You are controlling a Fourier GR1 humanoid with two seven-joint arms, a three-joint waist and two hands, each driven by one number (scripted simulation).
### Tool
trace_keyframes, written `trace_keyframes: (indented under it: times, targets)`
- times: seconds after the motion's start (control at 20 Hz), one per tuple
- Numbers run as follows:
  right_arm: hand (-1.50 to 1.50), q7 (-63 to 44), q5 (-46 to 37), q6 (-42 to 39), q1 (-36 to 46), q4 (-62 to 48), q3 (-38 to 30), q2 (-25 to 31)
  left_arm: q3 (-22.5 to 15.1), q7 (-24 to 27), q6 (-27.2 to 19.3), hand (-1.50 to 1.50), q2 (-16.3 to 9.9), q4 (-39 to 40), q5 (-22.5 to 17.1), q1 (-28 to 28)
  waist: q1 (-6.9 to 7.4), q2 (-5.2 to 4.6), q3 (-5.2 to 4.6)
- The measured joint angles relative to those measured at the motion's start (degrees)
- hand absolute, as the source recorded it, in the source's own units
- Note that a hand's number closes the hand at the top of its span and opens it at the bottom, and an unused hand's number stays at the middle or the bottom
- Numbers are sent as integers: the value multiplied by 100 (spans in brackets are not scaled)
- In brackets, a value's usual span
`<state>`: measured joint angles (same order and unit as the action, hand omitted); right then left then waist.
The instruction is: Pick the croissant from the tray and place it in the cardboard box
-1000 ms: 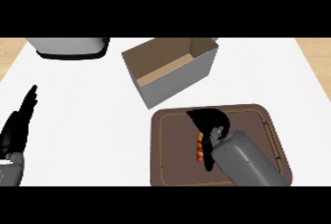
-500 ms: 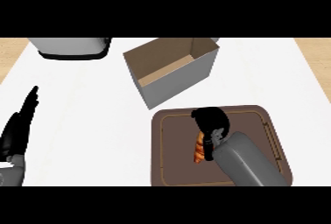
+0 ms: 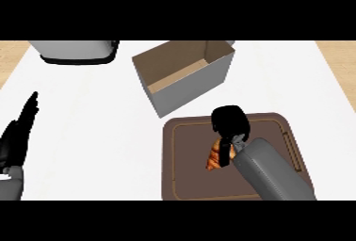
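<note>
The orange-brown croissant (image 3: 214,156) lies in the middle of the dark brown tray (image 3: 186,169) at the lower right. My right hand (image 3: 230,123) comes down on it from above. Its fingers are curled round the croissant's right side, and the wrist hides part of the pastry. The cardboard box (image 3: 182,71) stands open beyond the tray's far left corner, tilted at an angle, with nothing showing inside. My left hand (image 3: 17,139) rests open at the left edge, fingers up, far from both.
A grey appliance (image 3: 75,50) with a dark base stands at the back left. Pale wooden strips show past the white counter's left and right ends. The tray has a handle slot (image 3: 293,150) on its right side.
The right hand's fingers have drawn together from a spread pose and closed over the croissant, which now lies more slantwise. The left hand has not moved.
</note>
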<state>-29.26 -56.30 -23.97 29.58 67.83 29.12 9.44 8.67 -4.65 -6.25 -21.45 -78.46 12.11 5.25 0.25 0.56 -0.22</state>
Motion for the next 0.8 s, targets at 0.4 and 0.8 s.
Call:
trace_keyframes:
  times: [0.4,0.8]
  targets:
    - [150,405,69,1708,-683,896,-1234,999,117,8,5,0,-29,24,-33,-57,-132,-27,22]
    - [150,707,43,2378,-902,2373,-1735,1408,96,46,13,0,26,76,34,-36,-98,-32,21]
